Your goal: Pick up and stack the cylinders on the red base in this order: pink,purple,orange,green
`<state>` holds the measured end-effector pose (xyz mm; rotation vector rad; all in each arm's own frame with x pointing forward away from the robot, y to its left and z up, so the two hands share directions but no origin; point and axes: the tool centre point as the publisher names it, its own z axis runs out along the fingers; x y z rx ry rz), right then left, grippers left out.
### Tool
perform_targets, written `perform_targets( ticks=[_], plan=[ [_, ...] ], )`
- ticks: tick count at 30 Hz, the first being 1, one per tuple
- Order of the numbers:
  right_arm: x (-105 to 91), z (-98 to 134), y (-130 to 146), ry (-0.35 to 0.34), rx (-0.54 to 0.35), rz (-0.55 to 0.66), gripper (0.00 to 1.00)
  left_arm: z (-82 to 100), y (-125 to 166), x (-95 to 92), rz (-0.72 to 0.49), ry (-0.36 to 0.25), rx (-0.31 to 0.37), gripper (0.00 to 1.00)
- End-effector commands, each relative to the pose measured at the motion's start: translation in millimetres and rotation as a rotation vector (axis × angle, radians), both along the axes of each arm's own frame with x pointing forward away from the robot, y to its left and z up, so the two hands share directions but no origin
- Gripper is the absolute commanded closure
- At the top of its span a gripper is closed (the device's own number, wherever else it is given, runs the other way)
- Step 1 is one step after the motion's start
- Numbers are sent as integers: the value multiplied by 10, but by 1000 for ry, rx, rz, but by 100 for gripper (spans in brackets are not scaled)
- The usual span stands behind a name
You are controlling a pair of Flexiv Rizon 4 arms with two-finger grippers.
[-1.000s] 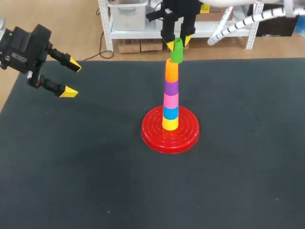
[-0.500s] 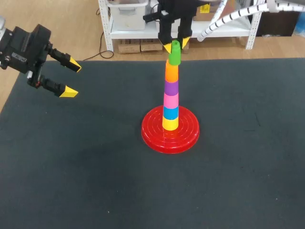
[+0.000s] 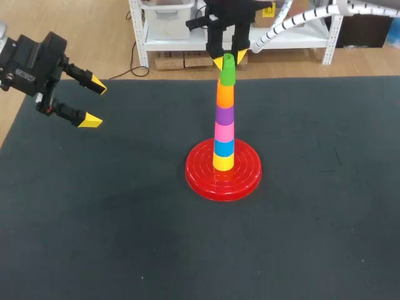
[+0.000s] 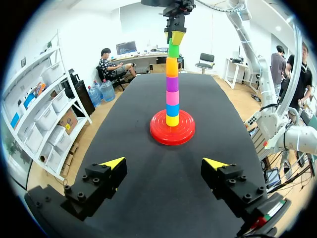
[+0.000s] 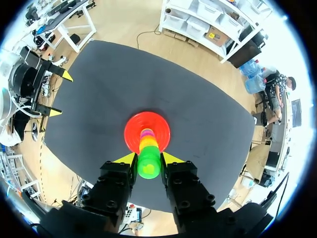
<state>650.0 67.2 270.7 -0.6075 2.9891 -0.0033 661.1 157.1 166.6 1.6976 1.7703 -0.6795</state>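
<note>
Right hand (image 3: 229, 60) clamped sidewise on green cylinder (image 3: 227, 74) atop the stack (image 3: 224, 119); judged light, stiff, slick, grip well placed.

Left end effector (image 3: 94, 102) gapes; right end effector (image 3: 229, 60) pinched.
</note>
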Motion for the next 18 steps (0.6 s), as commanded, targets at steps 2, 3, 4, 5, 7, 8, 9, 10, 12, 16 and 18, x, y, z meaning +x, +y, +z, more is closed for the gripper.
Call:
perform_targets(
  ticks=[2,3,4,5,7,8,9,10,12,16,18],
  plan=[
    [45,-20,25,5,-3,-2,100,-12,10,-7,-1,-5,-4,0],
    [49,-22,27,6,-3,-2,100,-12,10,-7,-1,-5,-4,0],
    [53,-25,30,6,-3,-3,100,-12,10,-7,-1,-5,-4,0],
    [59,-30,31,8,-4,-4,100,-12,10,-7,-1,-5,-4,0],
    [66,-38,31,10,-5,-5,100,-12,10,-7,-1,-5,-4,0],
    [70,-47,29,11,-6,-5,100,-12,10,-7,-1,-5,-4,0],
    [72,-54,26,13,-7,-6,100,-12,10,-7,-1,-5,-4,0],
    [72,-62,21,14,-7,-7,100,-12,10,-7,-1,-5,-4,0],
    [70,-73,3,22,-4,-12,100,-12,10,-7,-1,-5,-4,0],
    [59,-95,-28,30,4,-16,100,-12,10,-7,-1,-5,-4,0],
    [55,-118,-37,40,13,-20,100,-12,10,-7,-1,-5,-4,0]
  ],
)
